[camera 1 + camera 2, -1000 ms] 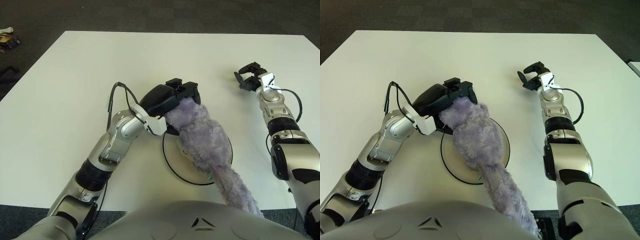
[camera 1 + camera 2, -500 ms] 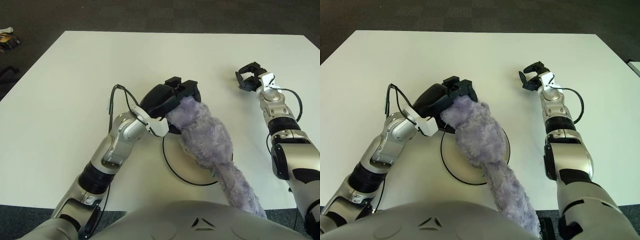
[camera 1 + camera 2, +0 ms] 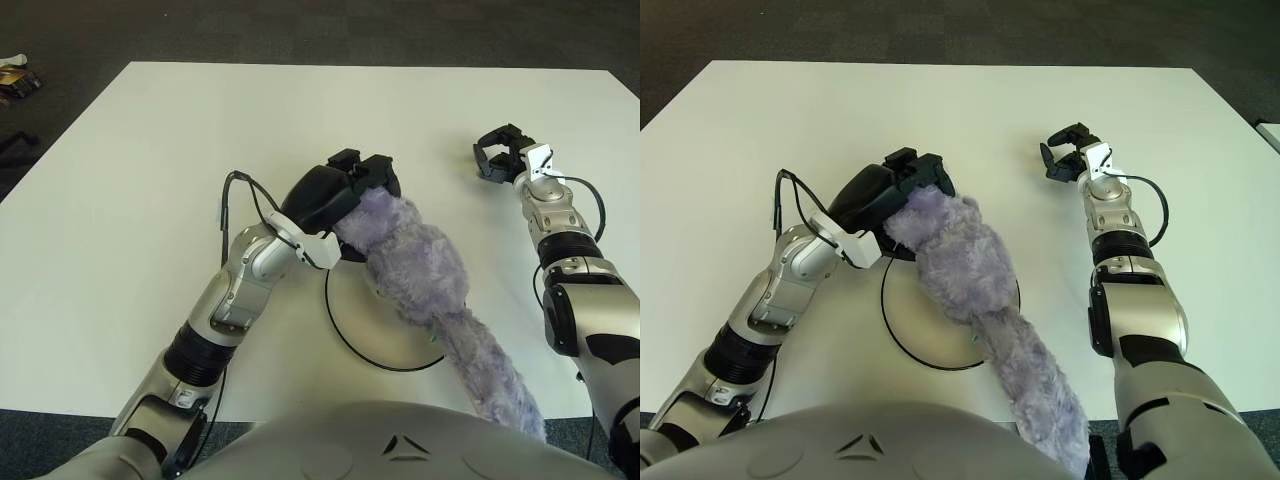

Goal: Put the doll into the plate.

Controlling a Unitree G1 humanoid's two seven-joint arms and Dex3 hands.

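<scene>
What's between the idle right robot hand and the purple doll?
Only bare white table separates the right robot hand from the purple plush doll, clearest in the left eye view.

Fuzzy purple plush doll (image 3: 415,275) lies diagonally over the round black-rimmed white plate (image 3: 345,330), covering its right half; left half uncovered. Left hand (image 3: 345,190) and forearm block the plate's far-left edge. Right hand (image 3: 500,160) shows far right, well apart. White table (image 3: 150,200) open on the far and left sides.
</scene>
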